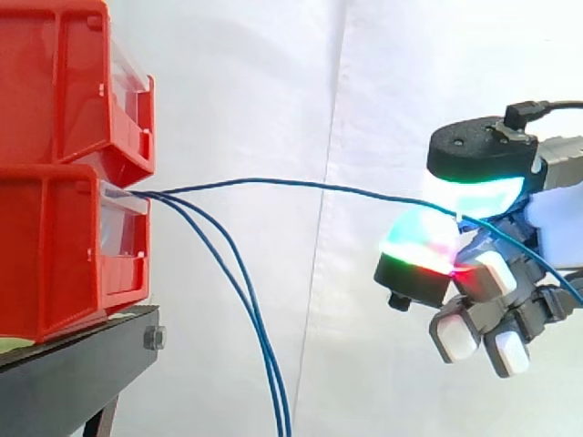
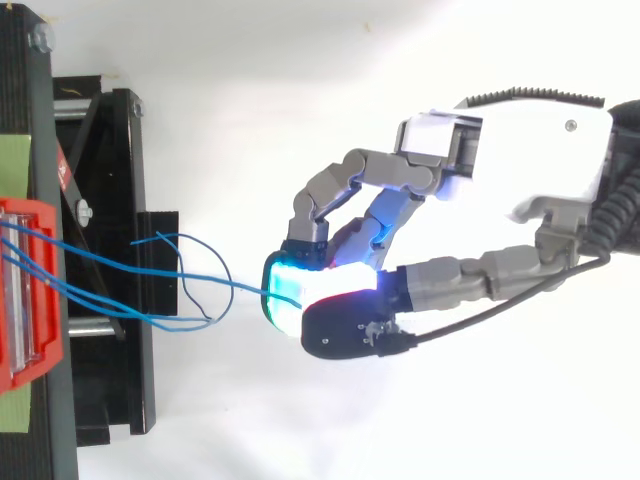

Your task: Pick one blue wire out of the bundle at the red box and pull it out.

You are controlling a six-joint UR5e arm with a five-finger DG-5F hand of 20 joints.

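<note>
Hand: we see the hand (image 2: 520,160) at 3 o'clock in the side view. Its fingers are curled, and its glowing pads (image 2: 300,290) are pressed together on one blue wire.
Blue wire: the blue wire (image 1: 301,185) leaves the front of the lower red bin (image 1: 55,255) at 9 o'clock. It runs almost level across to the pads, and its tail trails past the hand toward 4 o'clock.
Rest of the bundle: two other blue wires (image 1: 246,300) come out of the same opening and droop away toward 6 o'clock, well apart from the hand.
Setting: the lower red bin sits under an upper red bin (image 1: 64,82) on a black stand (image 1: 82,364), before a white curtain (image 1: 273,91).
Handling: we judge the wire to be light, thin, limp and smooth-jacketed, so it is likely to slide between the pads unless they pinch it firmly.
Where to hold: we judge a pinch partway along the wire, as now, to suit it, with the pull toward 3 o'clock in line with the wire.
Stage: we judge the picking done and the pulling out under way, since one end sits at the bin.
Risk: the wire may slip in the pinch or snag at the bin's opening, and it could drag its neighbours.
</note>
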